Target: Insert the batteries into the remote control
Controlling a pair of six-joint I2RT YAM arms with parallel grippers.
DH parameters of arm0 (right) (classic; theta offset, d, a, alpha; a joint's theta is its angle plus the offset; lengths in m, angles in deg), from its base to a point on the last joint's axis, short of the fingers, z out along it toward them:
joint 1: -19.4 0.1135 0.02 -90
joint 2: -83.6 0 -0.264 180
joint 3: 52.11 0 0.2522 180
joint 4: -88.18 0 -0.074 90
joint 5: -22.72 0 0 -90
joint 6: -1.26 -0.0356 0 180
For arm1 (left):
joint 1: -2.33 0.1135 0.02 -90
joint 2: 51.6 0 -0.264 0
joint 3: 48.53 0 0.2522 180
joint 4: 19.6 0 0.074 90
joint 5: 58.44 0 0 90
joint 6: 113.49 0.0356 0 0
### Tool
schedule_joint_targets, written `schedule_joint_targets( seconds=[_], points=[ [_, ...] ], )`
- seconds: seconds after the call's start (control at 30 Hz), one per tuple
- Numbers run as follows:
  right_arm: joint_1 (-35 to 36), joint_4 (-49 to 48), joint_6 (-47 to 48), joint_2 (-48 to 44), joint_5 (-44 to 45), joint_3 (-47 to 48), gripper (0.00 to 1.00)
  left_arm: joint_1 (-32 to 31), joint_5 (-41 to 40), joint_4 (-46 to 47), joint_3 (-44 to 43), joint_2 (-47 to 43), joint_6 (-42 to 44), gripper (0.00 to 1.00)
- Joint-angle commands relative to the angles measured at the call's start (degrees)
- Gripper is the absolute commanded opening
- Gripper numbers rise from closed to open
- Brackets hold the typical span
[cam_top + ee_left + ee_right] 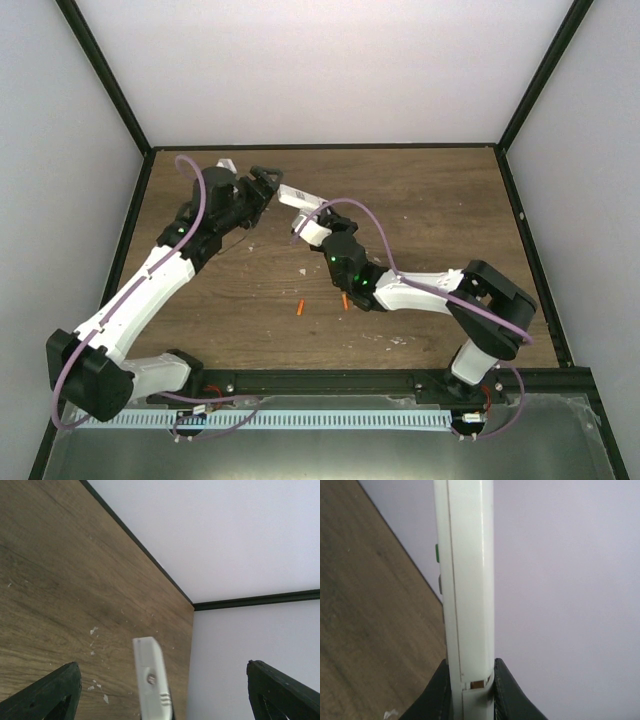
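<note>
My right gripper (316, 218) is shut on the white remote control (300, 199) and holds it above the table, its free end pointing towards the left arm. In the right wrist view the remote (467, 580) shows edge-on, clamped between the fingers (432, 695). My left gripper (270, 184) is open and empty, right at the remote's free end. In the left wrist view the remote (151, 677) stands between the wide-open fingers (55, 692) without touching them. Two orange batteries (300, 307) (345, 300) lie on the table in front of the right arm.
The wooden table (430, 220) is walled by white panels with black frame edges (320, 147). Small white flecks lie on the wood (94, 630). The right arm's purple cable (375, 235) loops above its forearm.
</note>
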Motion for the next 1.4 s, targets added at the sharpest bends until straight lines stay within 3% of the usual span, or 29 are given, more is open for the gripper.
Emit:
schedule_joint_targets(
  seconds=[0.0,0.27,0.63,1.37],
  points=[
    [1.07,-10.57,5.93,0.39,1.93,-0.09,0.01,-0.88,0.76,1.14,0.47,0.97,-0.09,0.9],
    [1.89,-10.2,8.23,2.51,2.17,1.17,0.01,-1.97,0.98,1.52,0.2,2.08,0.05,0.86],
    [2.36,-9.68,7.93,3.22,2.62,2.53,0.01,-2.5,2.11,1.35,-1.06,4.28,0.61,0.72],
    [2.79,-9.92,8.75,3.66,4.25,1.94,0.01,-2.72,0.68,0.29,-1.19,5.83,1.84,0.28]
  ],
)
